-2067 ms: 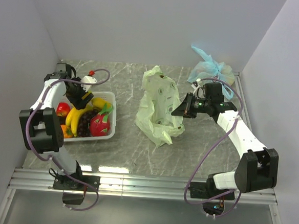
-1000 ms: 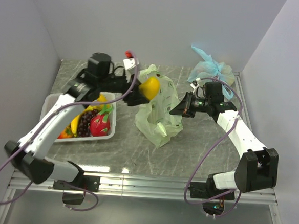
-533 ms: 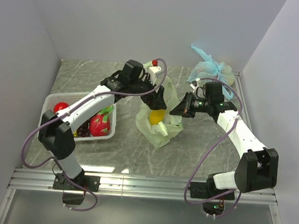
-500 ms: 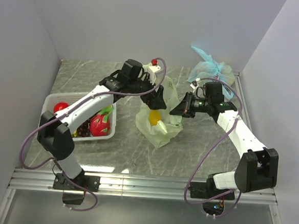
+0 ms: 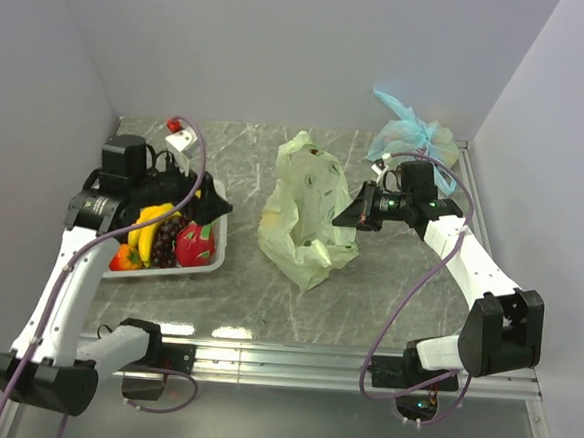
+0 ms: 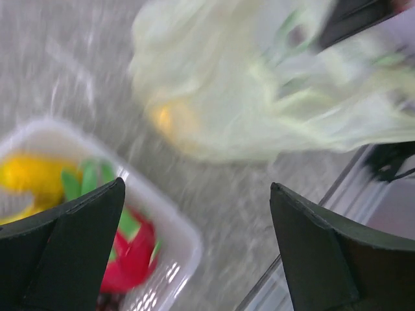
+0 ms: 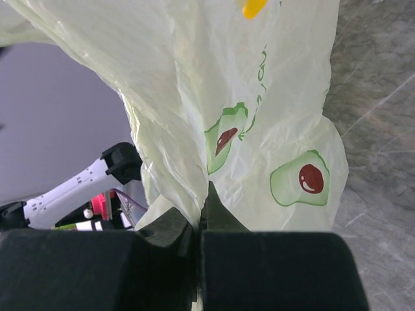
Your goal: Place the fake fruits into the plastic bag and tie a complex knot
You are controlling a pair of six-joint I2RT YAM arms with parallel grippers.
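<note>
Top external view: the pale yellow-green crinkly plastic bag point(image 5: 307, 215) stands at the middle of the grey marble table point(image 5: 246, 296). The right gripper point(image 5: 358, 212) is pressed together on the bag's edge at its 3 o'clock side and holds it up. At 9 o'clock from the bag is the white plastic basket point(image 5: 220, 249) with the glossy fake fruits: yellow bananas point(image 5: 151, 224), dark purple grapes point(image 5: 168, 235), a pink-red dragon fruit point(image 5: 195, 244) and an orange-red piece point(image 5: 124, 257). The left gripper point(image 5: 208, 208) hangs over the basket's 1 o'clock corner. A light blue tied bag point(image 5: 413, 137) lies at the table's 1 o'clock corner.

Left wrist view, which is blurred: the two dark fingers point(image 6: 71, 253) are spread wide and carry nothing. Beyond them the bag is at 12 o'clock, with a yellow fruit point(image 6: 165, 120) shining through its wall. The basket is at 7 o'clock.

Right wrist view: the jaws pinch a fold of the bag's film, which is printed with small avocado marks point(image 7: 305, 178).

I judge that the loading step is in hand. One fruit seems to be inside, most are in the basket, and the knot is not begun. The next move calls for lowering the spread left jaws onto a fruit lying on top, probably the bananas. The left gripper must then close and carry the fruit to the bag's mouth, while the right gripper does not let go.
</note>
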